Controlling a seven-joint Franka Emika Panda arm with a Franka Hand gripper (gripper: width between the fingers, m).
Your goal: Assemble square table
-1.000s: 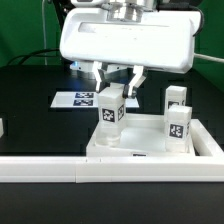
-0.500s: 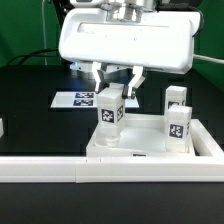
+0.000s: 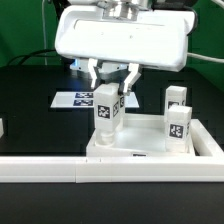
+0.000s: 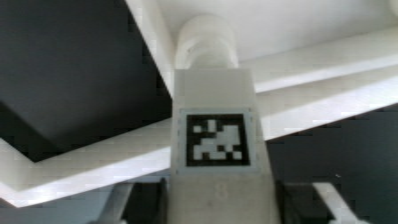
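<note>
The pincer [image 3: 110,78] pinches a smooth white block leg [image 3: 107,112] bearing a black-and-white tag, upright over the near-left corner of the matte square slab [image 3: 150,145] on the black counter [image 3: 30,95].

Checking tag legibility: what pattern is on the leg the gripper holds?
White leg with a black-and-white square tag; clearest in the wrist view.
</note>
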